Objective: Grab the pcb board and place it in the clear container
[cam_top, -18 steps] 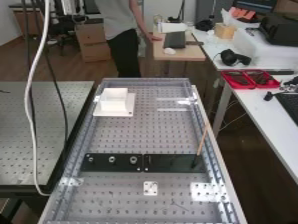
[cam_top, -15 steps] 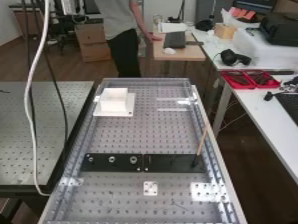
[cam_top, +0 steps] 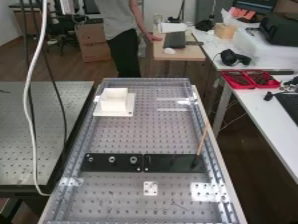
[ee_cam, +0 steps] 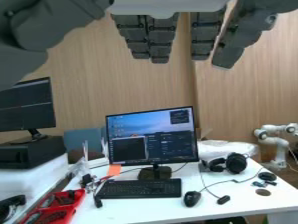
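Which piece on the counter (cam_top: pixel 126 137) is the pcb board cannot be told, though at the far right a see-through shape with pale edges (cam_top: pixel 174 104) is seen, possibly the clear container. Across the nearer half, two black plates (cam_top: pixel 113 162) are laid end to end, with a thin stick (cam_top: pixel 202 137) tilted up from the right one, while a white block (cam_top: pixel 115 100) is set on a white base (cam_top: pixel 131 111) at the far left. In the wrist view the hand (ee_cam: pixel 161 40) is held spread, its fingers extended, with a monitor (ee_cam: pixel 153 135) and a keyboard (ee_cam: pixel 140 188) seen on a white desk (ee_cam: pixel 153 207) beyond.
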Controlling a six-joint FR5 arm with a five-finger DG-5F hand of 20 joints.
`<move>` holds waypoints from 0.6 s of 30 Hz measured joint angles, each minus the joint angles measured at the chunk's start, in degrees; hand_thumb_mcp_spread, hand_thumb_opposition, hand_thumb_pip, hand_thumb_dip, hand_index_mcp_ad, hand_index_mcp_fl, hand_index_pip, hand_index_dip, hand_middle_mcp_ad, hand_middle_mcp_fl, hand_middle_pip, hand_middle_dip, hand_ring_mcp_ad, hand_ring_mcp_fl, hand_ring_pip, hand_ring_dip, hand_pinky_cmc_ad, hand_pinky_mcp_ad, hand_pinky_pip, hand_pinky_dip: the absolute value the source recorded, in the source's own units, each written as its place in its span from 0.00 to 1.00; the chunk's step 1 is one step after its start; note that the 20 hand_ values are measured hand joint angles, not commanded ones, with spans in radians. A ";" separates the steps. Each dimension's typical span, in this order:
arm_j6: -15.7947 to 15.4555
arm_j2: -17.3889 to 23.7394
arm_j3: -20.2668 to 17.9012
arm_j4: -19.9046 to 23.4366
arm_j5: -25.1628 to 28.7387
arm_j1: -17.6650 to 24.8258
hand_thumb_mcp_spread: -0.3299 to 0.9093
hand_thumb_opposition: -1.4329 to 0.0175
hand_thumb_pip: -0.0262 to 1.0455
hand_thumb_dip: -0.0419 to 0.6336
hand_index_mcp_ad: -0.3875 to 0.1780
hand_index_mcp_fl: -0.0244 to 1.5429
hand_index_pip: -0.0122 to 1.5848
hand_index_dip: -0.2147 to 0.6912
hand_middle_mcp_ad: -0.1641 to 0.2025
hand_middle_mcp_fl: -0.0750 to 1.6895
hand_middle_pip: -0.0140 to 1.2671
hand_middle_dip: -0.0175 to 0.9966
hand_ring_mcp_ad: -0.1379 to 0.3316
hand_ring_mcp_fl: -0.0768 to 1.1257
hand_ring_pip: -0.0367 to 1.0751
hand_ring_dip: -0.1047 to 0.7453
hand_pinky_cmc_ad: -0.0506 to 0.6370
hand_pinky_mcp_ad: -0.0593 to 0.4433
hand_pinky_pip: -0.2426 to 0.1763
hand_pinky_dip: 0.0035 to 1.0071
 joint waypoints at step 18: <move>2.65 -0.87 -7.70 6.32 4.28 0.16 0.47 0.59 0.15 0.07 0.82 0.06 0.05 0.41 0.66 0.05 0.13 0.08 0.76 0.08 0.11 0.14 0.50 0.52 0.37 0.35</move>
